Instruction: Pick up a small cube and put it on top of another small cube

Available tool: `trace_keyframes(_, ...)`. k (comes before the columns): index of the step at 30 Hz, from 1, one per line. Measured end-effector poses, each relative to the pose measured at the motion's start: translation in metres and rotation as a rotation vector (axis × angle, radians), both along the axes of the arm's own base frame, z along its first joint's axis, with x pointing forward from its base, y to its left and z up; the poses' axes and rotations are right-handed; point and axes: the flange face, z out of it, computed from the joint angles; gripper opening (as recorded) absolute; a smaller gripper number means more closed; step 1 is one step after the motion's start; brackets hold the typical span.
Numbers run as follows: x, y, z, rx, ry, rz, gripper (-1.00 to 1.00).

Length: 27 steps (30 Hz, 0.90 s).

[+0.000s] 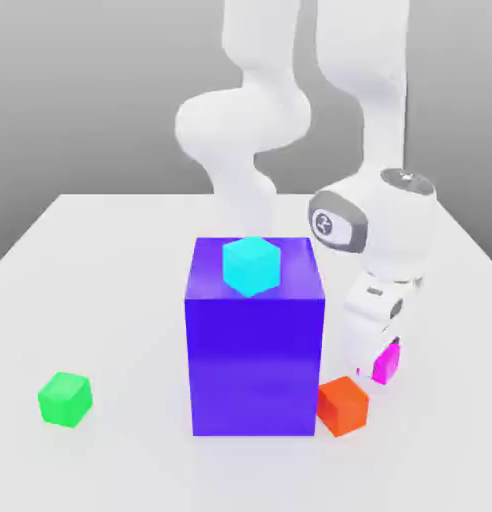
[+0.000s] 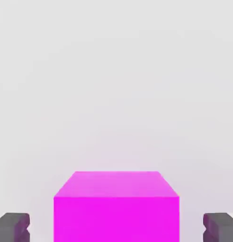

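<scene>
The hand (image 1: pixel 382 368) hangs low over the desk (image 1: pixel 120 260), pointing down, on the exterior view's right of the big blue block (image 1: pixel 255 345). In the hand view its two dark fingertips (image 2: pixel 12 228) stand either side of the pink cube (image 2: pixel 116 208), each with a clear gap of bare desk between pad and cube face, so the jaws are partly open and grip nothing. Whether the cube rests on the desk cannot be told for certain, but it looks to sit on the surface between the fingers.

In the exterior view the pink cube (image 1: pixel 387 362) shows as a sliver just below the white wrist, mostly hidden by the hand. It lies toward the desk's near right part as that view has it, behind and just beside the orange cube (image 1: pixel 343 405). The orange cube sits at the blue block's near right bottom corner, touching it or nearly so.

On top of the blue block, near the middle of its upper face, rests a cyan cube (image 1: pixel 252 266). The block itself stands about the middle of the desk.

A green cube (image 1: pixel 65 398) lies well apart from the rest, toward the desk's near left corner in the exterior view.

The white arm (image 1: pixel 245 130) loops up behind the block.
</scene>
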Motion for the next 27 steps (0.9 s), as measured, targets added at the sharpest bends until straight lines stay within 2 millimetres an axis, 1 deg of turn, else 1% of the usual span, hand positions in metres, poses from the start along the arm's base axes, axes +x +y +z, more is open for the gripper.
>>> trace_keyframes(3,0.000,0.000,0.000,0.000,0.000,0.000,-1.00)
trace_keyframes(4,-0.001,0.000,-0.003,-0.001,0.000,0.000,-1.00)
trace_keyframes(5,0.000,0.000,0.000,-0.001,0.000,0.000,-1.00)
trace_keyframes(10,0.003,0.002,0.034,0.001,0.000,0.001,-1.00)
trace_keyframes(13,0.000,0.001,0.056,-0.002,-0.001,0.004,-1.00)
trace_keyframes(14,0.003,0.007,0.064,0.008,-0.012,0.016,-1.00)
trace_keyframes(15,0.013,0.010,0.072,0.022,-0.026,0.018,-1.00)
trace_keyframes(17,0.044,0.009,0.088,0.052,-0.060,0.006,-1.00)
trace_keyframes(20,0.094,0.001,0.115,0.092,-0.117,-0.008,-1.00)
trace_keyframes(23,0.143,-0.016,0.144,0.122,-0.181,-0.020,-1.00)
trace_keyframes(27,0.203,-0.051,0.186,0.146,-0.274,-0.034,-1.00)
